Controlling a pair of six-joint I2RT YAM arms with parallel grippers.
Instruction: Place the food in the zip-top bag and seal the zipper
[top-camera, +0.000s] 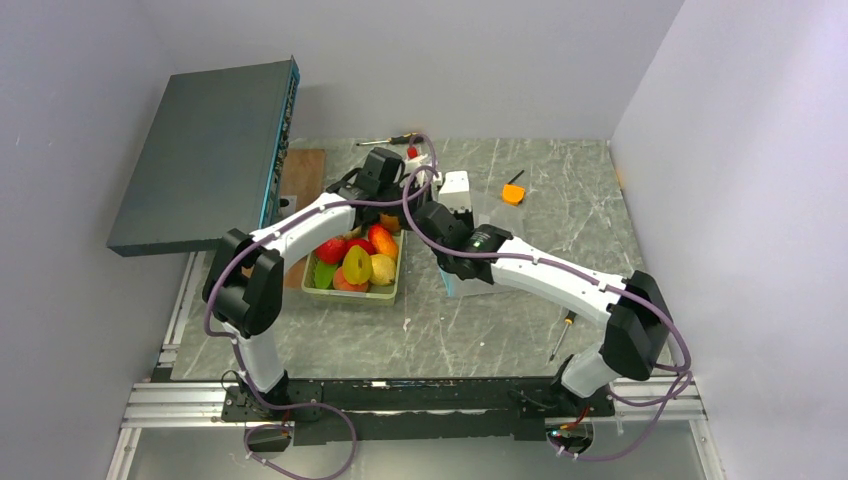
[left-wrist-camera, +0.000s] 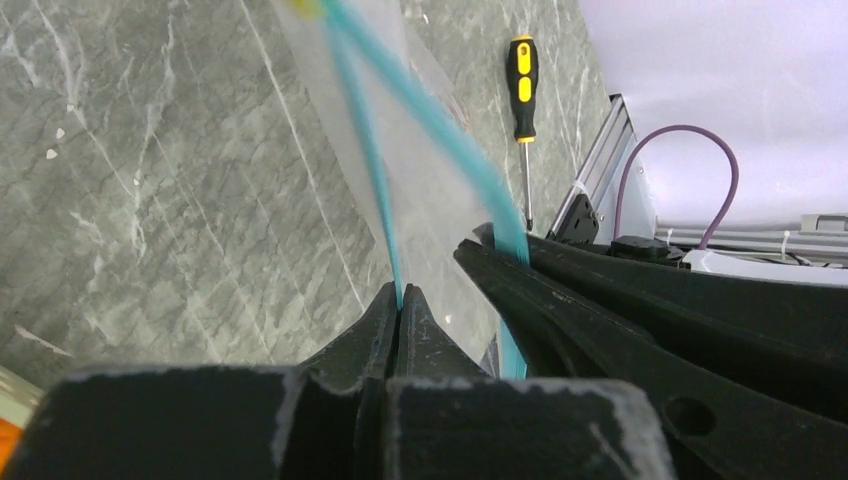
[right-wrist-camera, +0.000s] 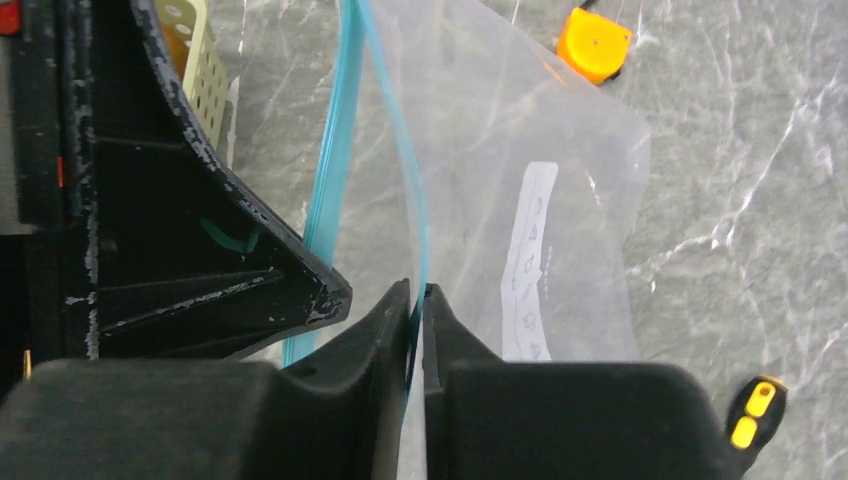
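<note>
Top view: a grey marbled table (top-camera: 500, 330) stands between white walls, with a dark panel (top-camera: 205, 150) propped at the back left. The food (top-camera: 357, 262) sits in a pale green tray (top-camera: 352, 298). Both arms meet just right of the tray, over the zip-top bag (top-camera: 465, 283).

Left wrist view: the left gripper (left-wrist-camera: 400, 297) is clenched on one teal strip of the zipper (left-wrist-camera: 375, 180). A yellow-handled screwdriver (left-wrist-camera: 522, 80) lies beyond.

Right wrist view: the right gripper (right-wrist-camera: 418, 295) pinches the other strip. This view shows the bag's white label (right-wrist-camera: 528, 260), its writing too faint to read, and an orange tool (right-wrist-camera: 594, 42).
</note>
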